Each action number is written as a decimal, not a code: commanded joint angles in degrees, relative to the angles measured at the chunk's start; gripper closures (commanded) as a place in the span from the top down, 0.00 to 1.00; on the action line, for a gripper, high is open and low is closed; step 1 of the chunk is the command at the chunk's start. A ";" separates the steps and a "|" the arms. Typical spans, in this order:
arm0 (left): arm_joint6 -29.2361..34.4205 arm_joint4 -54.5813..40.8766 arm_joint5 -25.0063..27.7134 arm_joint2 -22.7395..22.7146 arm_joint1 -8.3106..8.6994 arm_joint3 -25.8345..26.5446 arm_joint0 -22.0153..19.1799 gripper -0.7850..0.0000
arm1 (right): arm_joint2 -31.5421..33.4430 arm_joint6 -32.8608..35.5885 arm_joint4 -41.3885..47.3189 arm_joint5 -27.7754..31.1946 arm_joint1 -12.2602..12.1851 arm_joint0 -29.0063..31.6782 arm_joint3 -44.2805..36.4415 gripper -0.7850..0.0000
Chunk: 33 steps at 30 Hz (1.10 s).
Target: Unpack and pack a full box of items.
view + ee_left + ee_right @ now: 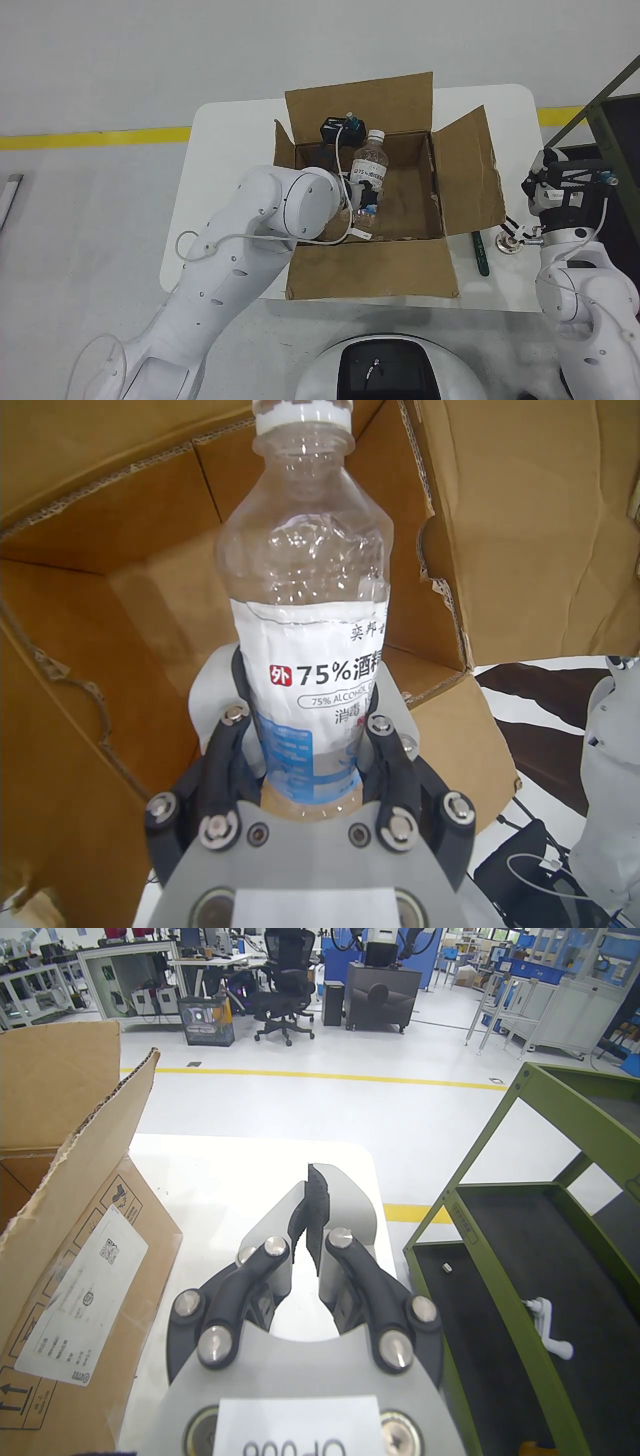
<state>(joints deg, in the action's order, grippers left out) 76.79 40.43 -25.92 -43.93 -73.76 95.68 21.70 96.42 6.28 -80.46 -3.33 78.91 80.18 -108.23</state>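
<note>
An open cardboard box (455, 180) stands on the white table (230, 140) with its flaps spread. My left gripper (362, 200) is shut on a clear plastic bottle (369, 165) with a white cap and a white-and-blue label, held over the inside of the box. In the left wrist view the bottle (310, 610) stands between the gripper (310, 700) fingers, gripped at the label. My right gripper (312, 1198) is shut with nothing in it, above the table's right end beside the box (75, 1248).
A green pen-like tool (482, 254) and a small round metal piece (511, 244) lie on the table right of the box. A green cart (525, 1248) stands just past the table's right edge. The table's left end is bare.
</note>
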 commanded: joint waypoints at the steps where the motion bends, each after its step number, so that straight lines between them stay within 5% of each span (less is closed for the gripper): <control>1: 0.00 0.00 -0.01 0.00 0.00 0.00 0.00 0.00 | 0.00 0.00 0.00 0.00 0.00 0.00 0.00 0.00; 17: -3.04 -0.31 0.08 1.97 -0.72 -1.40 2.34 0.00 | 0.00 0.00 0.00 0.00 0.00 0.00 0.00 0.00; 33: -5.92 2.40 -7.51 5.76 -2.55 -18.72 -1.58 0.00 | 0.00 0.00 0.00 0.00 0.00 0.00 0.00 0.00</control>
<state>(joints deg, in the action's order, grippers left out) 71.14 42.28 -33.16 -38.83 -76.20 77.84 20.37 96.42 6.28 -80.46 -3.33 78.91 80.18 -108.23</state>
